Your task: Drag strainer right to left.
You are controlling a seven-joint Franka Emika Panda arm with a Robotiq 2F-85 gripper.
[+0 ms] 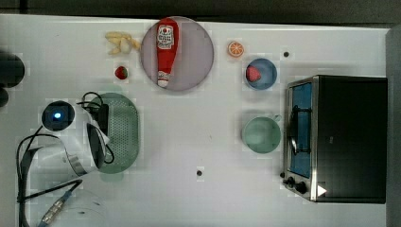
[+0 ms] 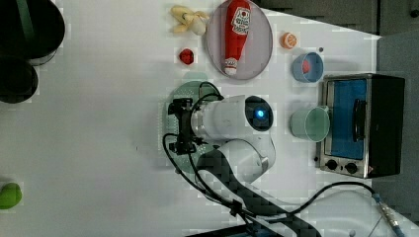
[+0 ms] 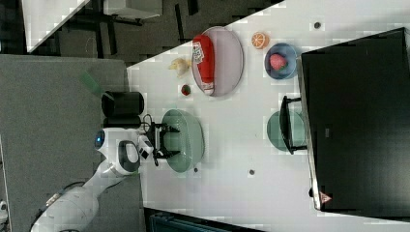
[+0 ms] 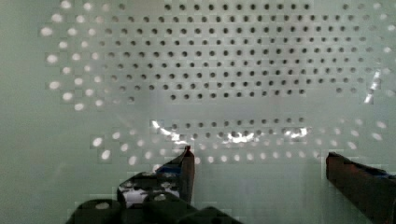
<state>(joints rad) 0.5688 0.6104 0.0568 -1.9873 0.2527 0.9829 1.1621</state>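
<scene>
Strainer [image 1: 124, 132], a pale green oblong perforated plastic one, sits at the top view's left on the white surface [image 1: 198, 142], under the gripper [image 4: 257, 163], jaws wide and empty inside it. Pushing too shallow could let the jaws slip over the rim. Perforations fill the wrist view; the top view adds the round pale green cup [image 1: 261, 135].

- The white arm [image 1: 71, 156] comes in from the lower part of the top view's left and bends over near that side
- In the left view the wrist section [image 2: 232, 117] lies level, with a blue light on its round cap
- The black gripper [image 3: 164, 141] sits at the end of the wrist in the right view
- In the wrist view the two dark fingers [image 4: 180, 175] stand wide apart, with nothing between them
- Black cables loop along the wrist
</scene>
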